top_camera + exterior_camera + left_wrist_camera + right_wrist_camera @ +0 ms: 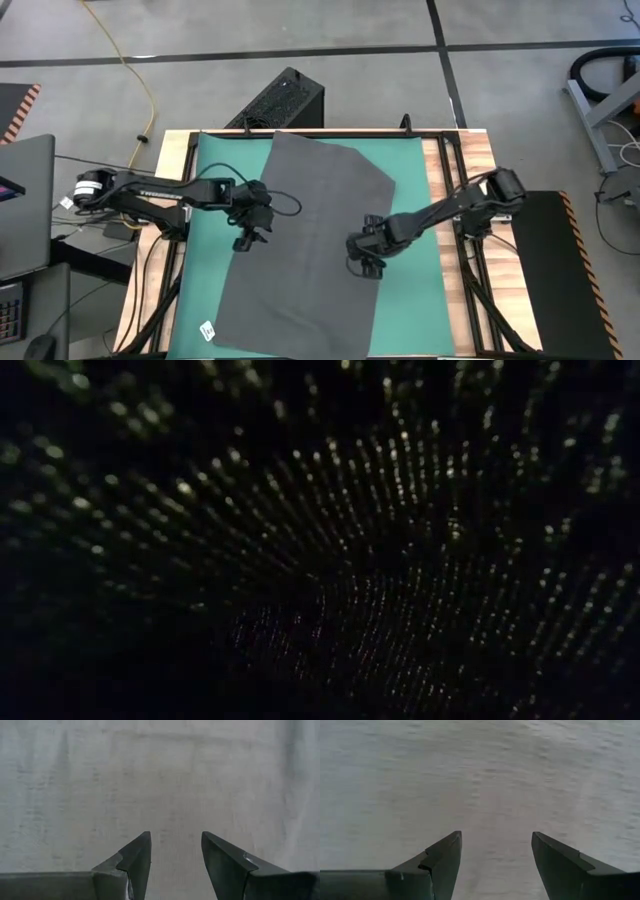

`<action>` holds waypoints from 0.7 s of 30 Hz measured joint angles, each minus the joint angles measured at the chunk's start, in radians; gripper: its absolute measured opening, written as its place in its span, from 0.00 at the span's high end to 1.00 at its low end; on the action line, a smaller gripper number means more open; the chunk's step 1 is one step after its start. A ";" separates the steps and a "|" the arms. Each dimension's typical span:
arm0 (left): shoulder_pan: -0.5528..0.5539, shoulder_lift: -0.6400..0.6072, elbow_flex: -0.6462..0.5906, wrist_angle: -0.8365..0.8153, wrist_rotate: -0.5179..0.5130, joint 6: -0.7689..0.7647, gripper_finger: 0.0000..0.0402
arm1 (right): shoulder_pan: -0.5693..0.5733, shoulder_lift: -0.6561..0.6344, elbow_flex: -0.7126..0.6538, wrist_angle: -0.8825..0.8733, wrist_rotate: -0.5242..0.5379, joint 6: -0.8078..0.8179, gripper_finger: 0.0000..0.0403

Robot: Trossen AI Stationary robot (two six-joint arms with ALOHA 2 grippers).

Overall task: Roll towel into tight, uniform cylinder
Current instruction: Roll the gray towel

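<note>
Towel (300,250), dark grey soft cloth, lies flat, unrolled; left hand (246,238) and right hand (365,262), both released, should pinch 1 edge evenly.

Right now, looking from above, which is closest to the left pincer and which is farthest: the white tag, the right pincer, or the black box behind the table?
From the left pincer, in the high view:
1. White tag, at the towel's near corner, on the left side.
2. Right pincer, across the towel to the right.
3. Black box, on the floor beyond the table's far edge.
The tag and right pincer are nearly tied.
</note>
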 joint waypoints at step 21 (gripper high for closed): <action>0.092 0.016 -0.135 0.137 0.023 0.086 0.60 | -0.032 -0.004 -0.135 0.137 -0.079 0.033 0.34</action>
